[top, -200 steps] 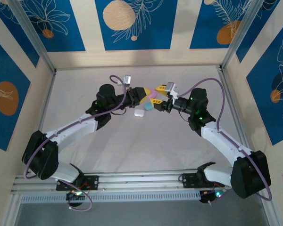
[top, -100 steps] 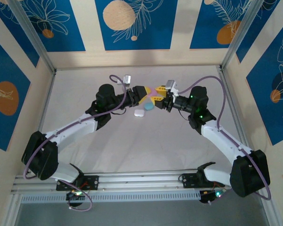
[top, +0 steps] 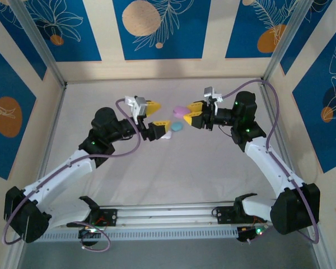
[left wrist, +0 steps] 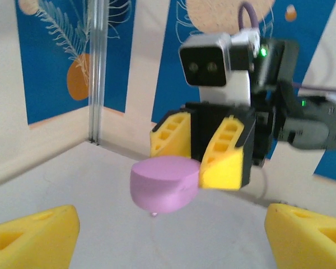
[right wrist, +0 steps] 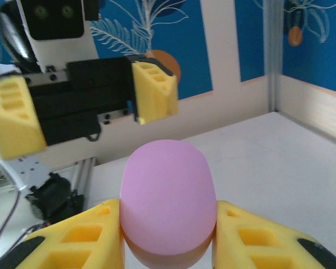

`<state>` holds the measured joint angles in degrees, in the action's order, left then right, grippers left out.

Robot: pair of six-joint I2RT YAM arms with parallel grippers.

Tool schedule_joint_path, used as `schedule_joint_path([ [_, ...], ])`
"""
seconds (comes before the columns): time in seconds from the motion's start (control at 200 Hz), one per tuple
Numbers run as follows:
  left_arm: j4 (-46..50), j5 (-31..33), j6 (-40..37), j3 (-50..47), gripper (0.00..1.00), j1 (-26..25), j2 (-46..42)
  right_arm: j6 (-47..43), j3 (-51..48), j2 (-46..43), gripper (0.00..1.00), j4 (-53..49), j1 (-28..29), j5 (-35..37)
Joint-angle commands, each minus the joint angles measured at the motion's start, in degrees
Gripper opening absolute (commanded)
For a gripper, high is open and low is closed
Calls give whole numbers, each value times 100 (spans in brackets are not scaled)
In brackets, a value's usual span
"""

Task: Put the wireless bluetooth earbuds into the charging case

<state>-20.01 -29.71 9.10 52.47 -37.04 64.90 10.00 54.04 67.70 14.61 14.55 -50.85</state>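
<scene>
Your right tool (top: pixel 193 112) pinches the pink case (left wrist: pixel 162 185); the left tool (top: pixel 156 115), opposite, is spread. The grip looks shallow, so the case may slip.

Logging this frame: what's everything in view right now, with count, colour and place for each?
pink case: one, pink, oval, held off the table between the right gripper's fingers.
light blue case: one, light blue, lying on the table below the gap between the two grippers.
white case: one, white, on the table just beside the light blue case, on its near-left side.
table: one, white, under both arms.
wall panels: several, blue with leaf and orange-circle prints and beige strips between them, around the table.
left gripper: one, yellow fingers, open, facing the pink case.
right gripper: one, yellow fingers, shut on the pink case.
</scene>
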Motion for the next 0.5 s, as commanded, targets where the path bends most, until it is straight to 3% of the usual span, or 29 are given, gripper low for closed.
schedule_joint_path([
  [0.0,296,-599,-1055,152,84,4,164,307,254,-141,36,-91,-14,-589],
  [0.225,-958,-1169,3,112,74,-2,527,204,408,-142,36,-161,90,-575],
  [0.49,-1183,-1427,502,332,67,3,811,-49,449,-148,36,-310,215,-534],
])
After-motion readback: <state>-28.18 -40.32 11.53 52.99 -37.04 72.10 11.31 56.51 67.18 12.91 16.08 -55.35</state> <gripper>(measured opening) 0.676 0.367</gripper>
